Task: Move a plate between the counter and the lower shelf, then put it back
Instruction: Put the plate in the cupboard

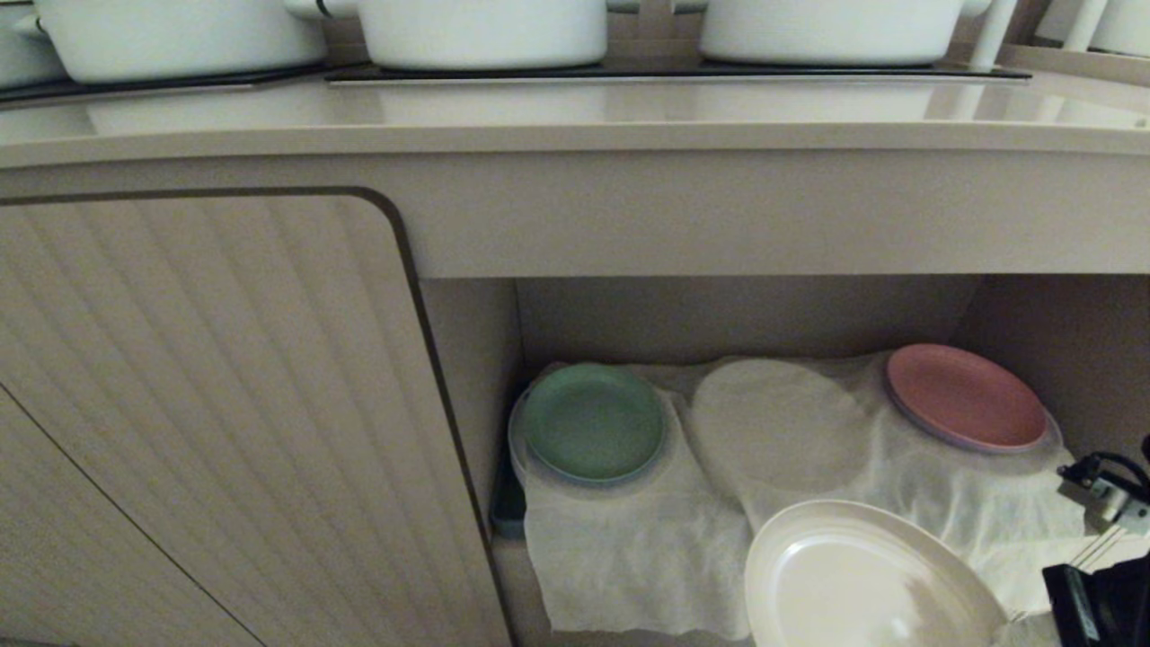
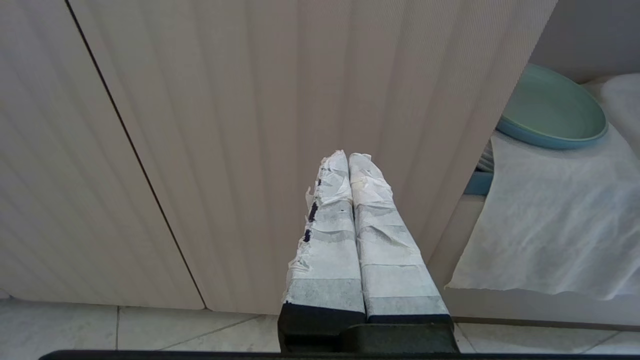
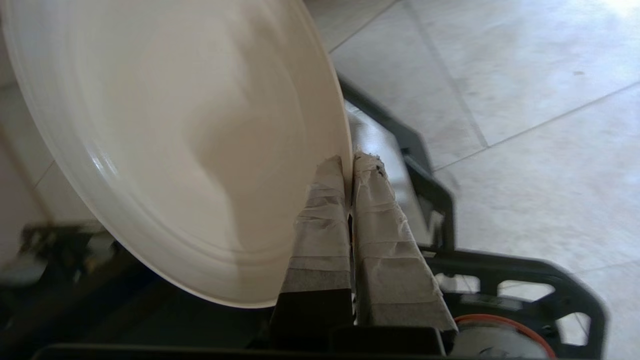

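The cream plate (image 1: 862, 584) hangs tilted low in front of the lower shelf (image 1: 746, 314), over the front of its white cloth. In the right wrist view, my right gripper (image 3: 350, 162) is shut on the plate (image 3: 175, 140), pinching its rim between the taped fingers. In the head view only the right arm's black body (image 1: 1096, 593) shows, at the bottom right corner. The counter (image 1: 575, 135) runs across above the shelf. My left gripper (image 2: 348, 157) is shut and empty, parked facing the ribbed cabinet door (image 2: 225, 125).
A green plate (image 1: 593, 420) and a pink plate (image 1: 966, 395) rest on cloth-covered mounds, with a bare round mound (image 1: 782, 422) between them. White pots (image 1: 485, 31) stand on the black hob at the counter's back. The ribbed door (image 1: 207, 404) closes off the left.
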